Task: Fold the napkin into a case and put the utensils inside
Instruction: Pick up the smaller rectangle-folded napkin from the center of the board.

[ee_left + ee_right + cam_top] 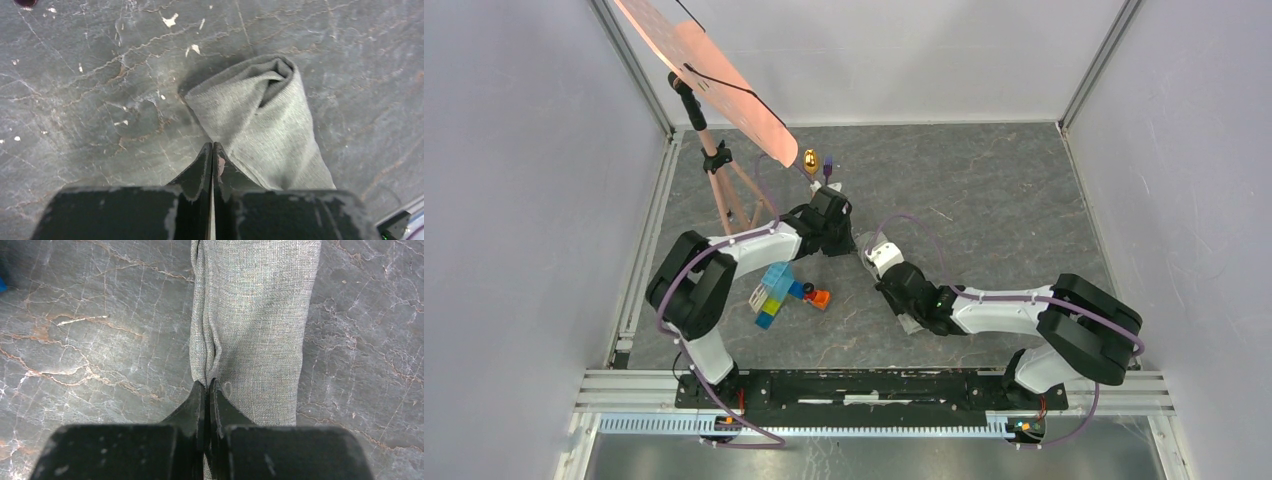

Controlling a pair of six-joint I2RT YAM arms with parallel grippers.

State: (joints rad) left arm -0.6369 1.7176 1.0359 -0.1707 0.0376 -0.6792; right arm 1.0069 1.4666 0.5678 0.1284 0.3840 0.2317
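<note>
The grey-green napkin point(255, 315) lies on the table folded into a narrow strip, the case. In the top view it shows only as small patches point(911, 323) under the two arms. Its far end in the left wrist view point(260, 115) is rolled open like a tube. My left gripper point(212, 145) is shut, pinching the strip's left edge. My right gripper point(206, 382) is shut on the layered left edge of the strip. The two grippers point(846, 243) point(874, 262) are close together mid-table. The gold spoon point(810, 158) and purple fork point(827, 168) lie at the back, apart from both grippers.
Colourful toy blocks point(779, 290) sit just left of the grippers, under the left arm. A pink board point(709, 70) on a tripod point(724, 185) stands at the back left, overhanging the spoon. White walls enclose the grey marbled table point(1004, 200).
</note>
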